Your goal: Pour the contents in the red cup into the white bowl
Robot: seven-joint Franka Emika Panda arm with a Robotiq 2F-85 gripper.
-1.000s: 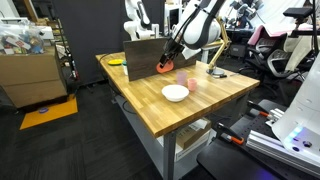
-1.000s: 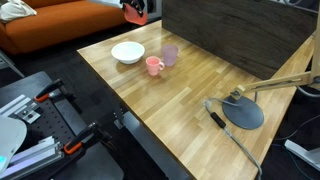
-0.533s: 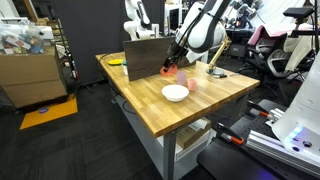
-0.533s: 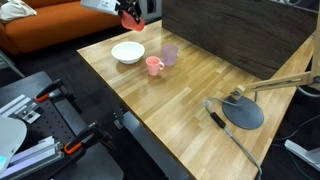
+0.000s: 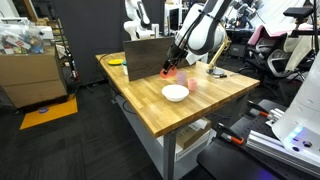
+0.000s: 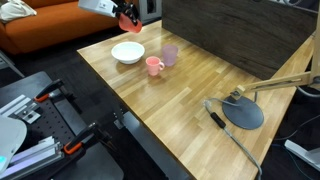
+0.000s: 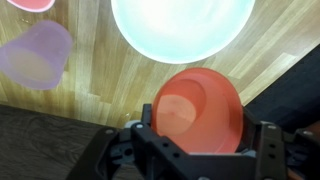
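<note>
while claw clamps red cup, white bowl sits near.

You have the red cup, plain and slightly tapered, held up in the air close to the white bowl, which sits upright, shallow and round.

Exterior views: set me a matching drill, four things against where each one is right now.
1 red cup
2 white bowl
3 lilac cup
4 lamp base

a on the table beside the pink cup
b held by the gripper, in the air
c on the table, nearest the gripper
d alone at the table's other end

Pairs: 1-b, 2-c, 3-a, 4-d
</note>
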